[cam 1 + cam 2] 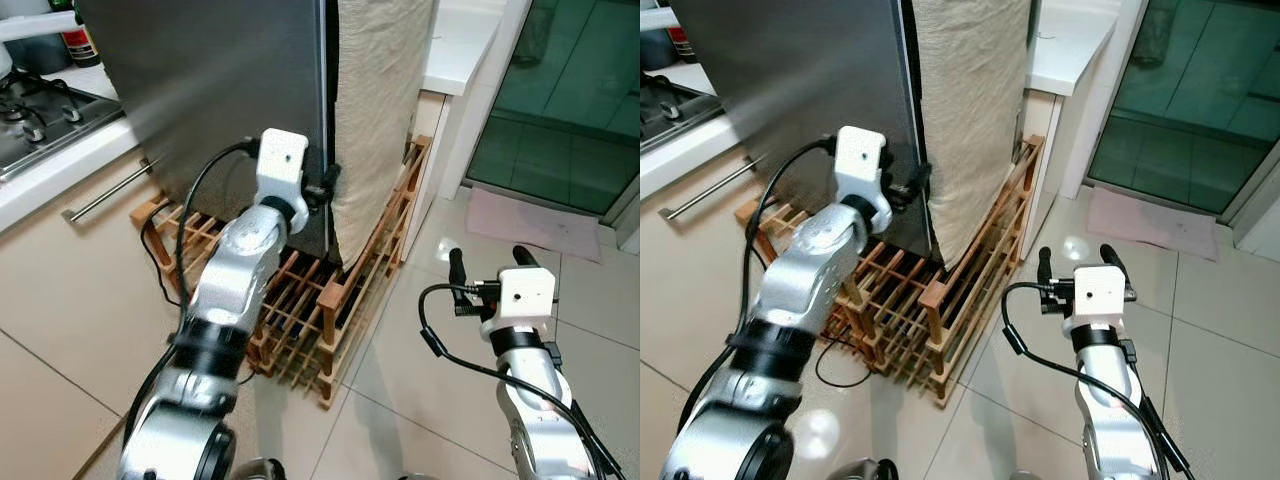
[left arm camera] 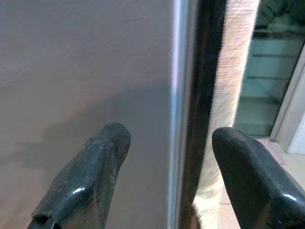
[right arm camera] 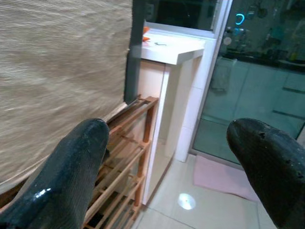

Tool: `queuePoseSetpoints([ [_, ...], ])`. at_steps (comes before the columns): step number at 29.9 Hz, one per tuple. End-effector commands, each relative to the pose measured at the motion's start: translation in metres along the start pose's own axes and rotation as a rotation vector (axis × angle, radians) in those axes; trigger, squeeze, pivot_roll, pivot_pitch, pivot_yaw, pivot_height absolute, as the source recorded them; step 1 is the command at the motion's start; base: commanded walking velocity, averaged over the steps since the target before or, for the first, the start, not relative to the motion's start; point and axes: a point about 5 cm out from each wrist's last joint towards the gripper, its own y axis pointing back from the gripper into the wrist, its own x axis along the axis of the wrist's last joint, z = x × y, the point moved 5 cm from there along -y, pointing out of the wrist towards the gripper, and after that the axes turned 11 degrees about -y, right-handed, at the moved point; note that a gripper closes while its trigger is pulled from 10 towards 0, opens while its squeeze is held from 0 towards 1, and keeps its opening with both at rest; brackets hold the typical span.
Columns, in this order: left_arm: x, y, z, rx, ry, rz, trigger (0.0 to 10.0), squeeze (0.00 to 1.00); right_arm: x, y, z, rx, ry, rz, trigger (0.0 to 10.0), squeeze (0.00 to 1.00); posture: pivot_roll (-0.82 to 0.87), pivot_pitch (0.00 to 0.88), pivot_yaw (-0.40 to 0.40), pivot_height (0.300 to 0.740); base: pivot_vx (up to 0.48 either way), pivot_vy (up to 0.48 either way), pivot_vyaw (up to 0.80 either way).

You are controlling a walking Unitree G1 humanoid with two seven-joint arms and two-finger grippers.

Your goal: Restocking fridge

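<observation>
The tall grey steel fridge (image 1: 220, 90) stands on a slatted wooden pallet (image 1: 340, 300) laid on the glossy beige floor tiles (image 1: 420, 400), with its door shut. A crumpled cream cloth (image 1: 375, 120) hangs down the fridge's right side, reaching the pallet.

The left claw (image 2: 169, 176) is raised to the door's right edge, low on the door. Its two black fingers (image 2: 90, 171) are spread apart, one in front of the grey door face and the other past the bright metal edge strip (image 2: 178, 109), in front of the dark gap and the cloth; whether they touch the door I cannot tell.

The right claw (image 1: 490, 260) is held well above the floor tiles to the right of the pallet, well apart from the fridge, its fingers wide apart and holding nothing.

To the left, a white bench (image 1: 60, 150) carries a steel gas hob (image 1: 40, 115). To the right stands a glass sliding door (image 1: 570, 100), with a pale pink mat (image 1: 530, 225) before it.
</observation>
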Motion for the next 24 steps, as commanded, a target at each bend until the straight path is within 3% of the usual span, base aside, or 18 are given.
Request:
queuePoseSetpoints([
  [1, 0.01, 0.004, -0.006, 0.014, -0.007, 0.052, 10.0, 0.0, 0.004, -0.003, -0.001, 0.003, 0.001, 0.011, 10.0, 0.0, -0.09, 0.0, 0.054, 0.74, 0.0, 0.0, 0.0],
  [4, 0.001, 0.018, -0.007, 0.034, 0.024, 0.05, 10.0, 0.0, 0.007, -0.004, -0.002, 0.011, 0.004, 0.023, 10.0, 0.0, -0.09, 0.0, 0.049, 0.74, 0.0, -0.48, 0.58],
  [8, 0.005, 0.022, -0.001, 0.038, 0.01, 0.081, 10.0, 0.0, 0.007, -0.006, -0.004, 0.028, 0.01, 0.019, 10.0, 0.0, -0.07, 0.0, 0.04, 0.74, 0.0, -0.48, 0.61],
  [17, 0.011, 0.02, 0.002, 0.05, 0.011, 0.105, 10.0, 0.0, 0.007, -0.01, -0.007, 0.042, 0.022, 0.018, 10.0, 0.0, -0.08, 0.0, 0.035, 0.74, 0.0, -0.48, 0.61],
  [21, 0.005, 0.014, -0.004, 0.098, 0.035, 0.062, 10.0, 0.0, 0.005, -0.01, -0.003, 0.016, 0.001, 0.007, 10.0, 0.0, -0.09, 0.0, 0.038, 0.74, 0.0, -0.471, 0.45],
  [24, 0.001, 0.009, -0.008, 0.131, 0.003, 0.033, 10.0, 0.0, 0.004, -0.009, -0.002, 0.015, 0.01, 0.005, 10.0, 0.0, -0.09, 0.0, 0.038, 0.74, 0.0, -0.147, 0.0],
])
